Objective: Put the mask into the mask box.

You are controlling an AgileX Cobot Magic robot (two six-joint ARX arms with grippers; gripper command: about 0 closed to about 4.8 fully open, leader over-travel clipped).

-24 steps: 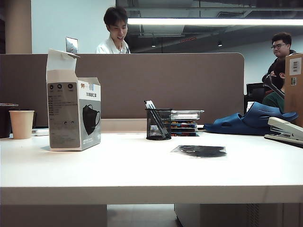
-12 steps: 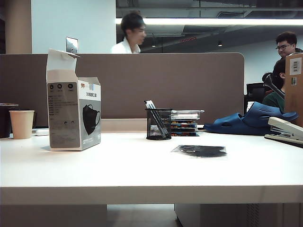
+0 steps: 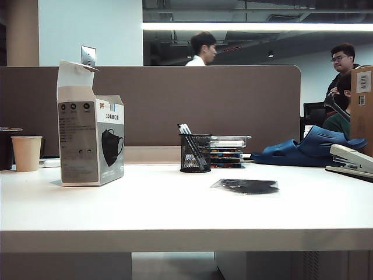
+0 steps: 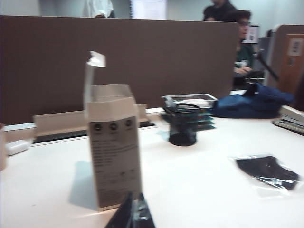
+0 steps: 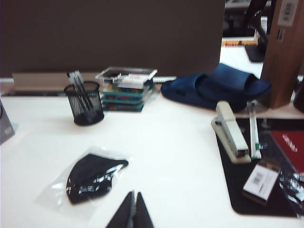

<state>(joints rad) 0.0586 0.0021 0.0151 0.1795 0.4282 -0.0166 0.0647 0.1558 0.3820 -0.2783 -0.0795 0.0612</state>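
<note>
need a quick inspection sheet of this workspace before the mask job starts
surface: white table, flat, well lit
job's things: mask in clear wrapper lying flat on the table; mask box upright, top flap open
clutter: mesh pen cup, stacked trays, stapler, blue slipper, paper cup, brown box
grippers: left hand shut, short of the mask box; right hand shut, short of the mask; both empty
cables: nothing seen
surroundings: brown partition, people behind
</note>
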